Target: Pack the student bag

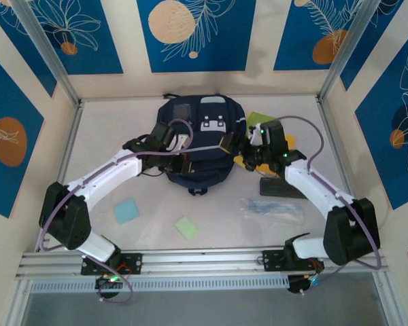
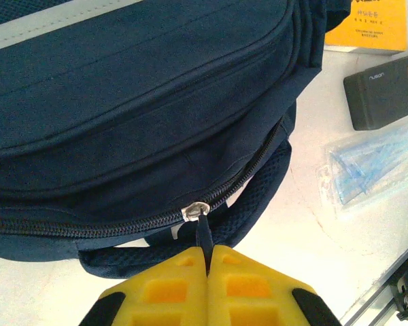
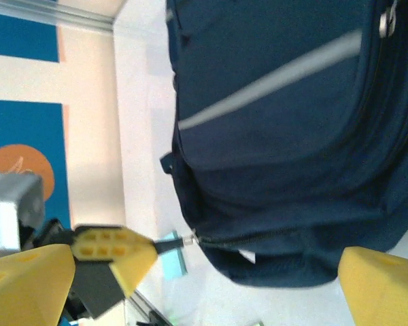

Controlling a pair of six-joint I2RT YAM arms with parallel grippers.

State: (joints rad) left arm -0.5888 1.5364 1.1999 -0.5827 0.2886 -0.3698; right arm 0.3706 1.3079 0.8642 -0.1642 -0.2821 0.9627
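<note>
Left claw (image 2: pixel 207 272) is pinched shut on the zipper pull (image 2: pixel 202 231) of the student bag (image 2: pixel 136 102). The bag lies flat on the surface (image 2: pixel 306 231) directly ahead of its tips. Right claw (image 3: pixel 204 285) stands wide, holding nothing, with the bag's lower edge just ahead of its jaws. The zipper looks mostly closed, though past the slider (image 2: pixel 192 212) I cannot be sure. With nothing bracing the bag, a tug could drag the whole bag instead of running the slider. The thin pull could also slip free where the zipper curves.
</note>
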